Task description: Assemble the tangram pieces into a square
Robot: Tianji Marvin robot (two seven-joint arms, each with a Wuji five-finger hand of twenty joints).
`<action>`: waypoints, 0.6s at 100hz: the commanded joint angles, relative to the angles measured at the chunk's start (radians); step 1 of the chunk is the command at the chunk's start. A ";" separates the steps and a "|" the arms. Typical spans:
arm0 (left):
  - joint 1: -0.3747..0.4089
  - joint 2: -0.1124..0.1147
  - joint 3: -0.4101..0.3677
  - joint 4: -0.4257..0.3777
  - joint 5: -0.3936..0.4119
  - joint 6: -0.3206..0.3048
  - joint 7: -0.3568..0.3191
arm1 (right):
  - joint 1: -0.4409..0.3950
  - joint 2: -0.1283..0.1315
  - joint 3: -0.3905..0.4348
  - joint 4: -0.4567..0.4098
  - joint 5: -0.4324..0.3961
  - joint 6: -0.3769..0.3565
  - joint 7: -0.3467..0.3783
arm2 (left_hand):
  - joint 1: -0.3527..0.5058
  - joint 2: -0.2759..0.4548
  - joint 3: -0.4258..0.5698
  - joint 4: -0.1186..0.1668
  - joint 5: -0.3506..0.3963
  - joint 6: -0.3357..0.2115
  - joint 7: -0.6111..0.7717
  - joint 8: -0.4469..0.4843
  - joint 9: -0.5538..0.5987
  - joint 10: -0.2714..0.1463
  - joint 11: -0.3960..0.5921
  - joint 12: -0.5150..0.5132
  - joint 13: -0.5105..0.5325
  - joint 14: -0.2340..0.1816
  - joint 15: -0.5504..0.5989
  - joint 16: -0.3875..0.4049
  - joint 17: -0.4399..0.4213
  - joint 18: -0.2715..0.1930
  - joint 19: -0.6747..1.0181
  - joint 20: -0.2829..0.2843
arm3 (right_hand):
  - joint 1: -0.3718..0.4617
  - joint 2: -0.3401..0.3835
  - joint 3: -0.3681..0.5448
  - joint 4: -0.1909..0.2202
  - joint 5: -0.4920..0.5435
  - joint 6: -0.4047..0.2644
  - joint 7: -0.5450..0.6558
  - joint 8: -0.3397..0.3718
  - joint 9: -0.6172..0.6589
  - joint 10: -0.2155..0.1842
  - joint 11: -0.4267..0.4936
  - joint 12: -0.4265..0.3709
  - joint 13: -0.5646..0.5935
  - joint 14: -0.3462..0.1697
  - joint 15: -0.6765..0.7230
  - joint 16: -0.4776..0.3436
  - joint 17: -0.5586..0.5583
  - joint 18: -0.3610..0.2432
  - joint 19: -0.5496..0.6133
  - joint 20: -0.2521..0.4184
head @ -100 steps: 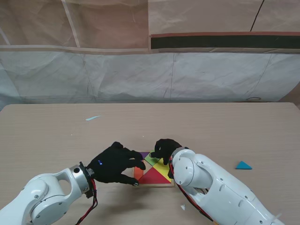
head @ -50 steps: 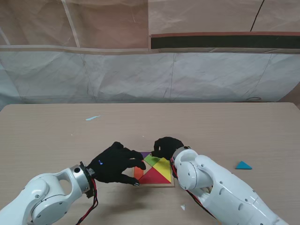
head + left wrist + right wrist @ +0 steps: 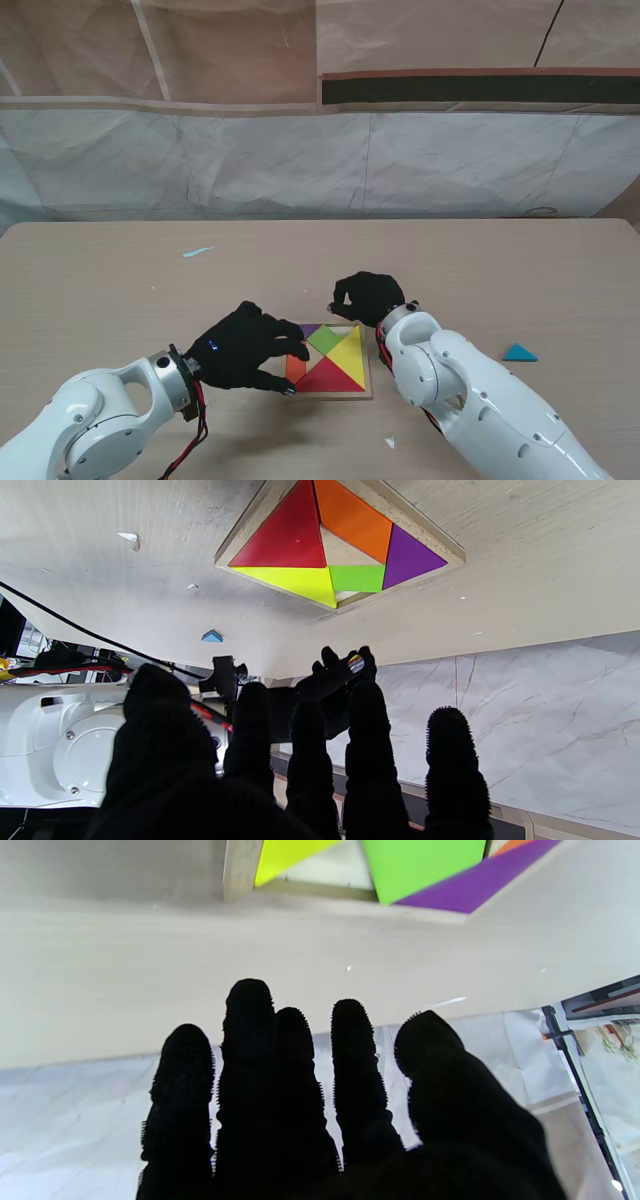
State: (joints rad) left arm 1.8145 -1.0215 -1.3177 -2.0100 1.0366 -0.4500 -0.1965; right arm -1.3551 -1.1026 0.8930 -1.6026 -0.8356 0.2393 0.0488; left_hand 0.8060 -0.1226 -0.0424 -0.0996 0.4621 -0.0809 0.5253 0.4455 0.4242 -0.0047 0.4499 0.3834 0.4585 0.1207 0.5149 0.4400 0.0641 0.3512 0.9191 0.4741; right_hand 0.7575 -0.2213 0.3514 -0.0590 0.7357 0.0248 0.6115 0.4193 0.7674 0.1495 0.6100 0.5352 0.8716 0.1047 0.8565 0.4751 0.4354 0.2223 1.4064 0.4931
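Tray (image 3: 366, 372): pale wood
Triangles: red (image 3: 328, 377), yellow (image 3: 348, 352), purple (image 3: 309, 330), loose blue (image 3: 519, 352)
Square (image 3: 324, 339): green
Parallelogram (image 3: 294, 368): orange
Left hand (image 3: 240, 348), right hand (image 3: 368, 296): black gloves
Arms (image 3: 480, 400): white
Table (image 3: 120, 290): light woodgrain

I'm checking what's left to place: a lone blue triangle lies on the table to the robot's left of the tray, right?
Not quite. The blue triangle lies on the table to the robot's right of the tray, beyond the right hand, as the stand view shows.
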 commanded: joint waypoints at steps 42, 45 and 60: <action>-0.005 -0.001 -0.002 -0.002 0.009 -0.001 -0.005 | -0.238 0.063 0.419 -0.184 -0.267 -0.344 0.103 | 0.036 0.045 -0.001 0.026 0.015 -0.003 -0.002 0.009 0.013 -0.018 -0.020 -0.004 0.016 -0.017 0.004 0.011 -0.003 -0.006 0.008 0.004 | -0.263 0.005 0.082 0.030 -0.091 0.079 -0.256 0.112 -0.120 -0.057 -0.216 -0.069 -0.170 -0.007 -0.450 -0.146 -0.199 -0.020 -0.258 -0.107; -0.007 -0.001 0.000 -0.002 0.010 -0.001 -0.005 | -0.254 0.066 0.450 -0.193 -0.272 -0.367 0.124 | 0.036 0.045 -0.001 0.026 0.015 -0.002 -0.002 0.009 0.013 -0.018 -0.020 -0.004 0.017 -0.017 0.004 0.011 -0.002 -0.006 0.009 0.004 | -0.270 0.001 0.086 0.029 -0.115 0.087 -0.270 0.112 -0.140 -0.061 -0.229 -0.072 -0.186 -0.013 -0.465 -0.151 -0.211 -0.028 -0.269 -0.112; -0.016 0.000 0.010 -0.002 0.009 0.000 -0.009 | -0.324 0.076 0.575 -0.212 -0.310 -0.425 0.184 | 0.036 0.045 -0.001 0.026 0.015 -0.002 -0.002 0.009 0.014 -0.018 -0.020 -0.004 0.018 -0.017 0.004 0.011 -0.002 -0.007 0.009 0.004 | -0.294 -0.017 0.101 0.026 -0.186 0.117 -0.313 0.115 -0.193 -0.057 -0.270 -0.080 -0.234 -0.021 -0.519 -0.164 -0.247 -0.044 -0.308 -0.122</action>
State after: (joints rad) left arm 1.8005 -1.0210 -1.3101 -2.0084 1.0450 -0.4518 -0.1877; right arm -1.6574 -1.0463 1.4438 -1.8272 -1.1305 -0.1804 0.2216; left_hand 0.8060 -0.1225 -0.0424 -0.0996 0.4621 -0.0809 0.5253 0.4455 0.4244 -0.0047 0.4499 0.3834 0.4588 0.1215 0.5149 0.4400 0.0641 0.3511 0.9191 0.4741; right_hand 0.4902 -0.2204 0.4334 -0.0590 0.5868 0.1143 0.3181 0.5235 0.6067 0.0931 0.3599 0.4733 0.6631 0.0950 0.3659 0.3209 0.2127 0.2223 1.1125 0.4057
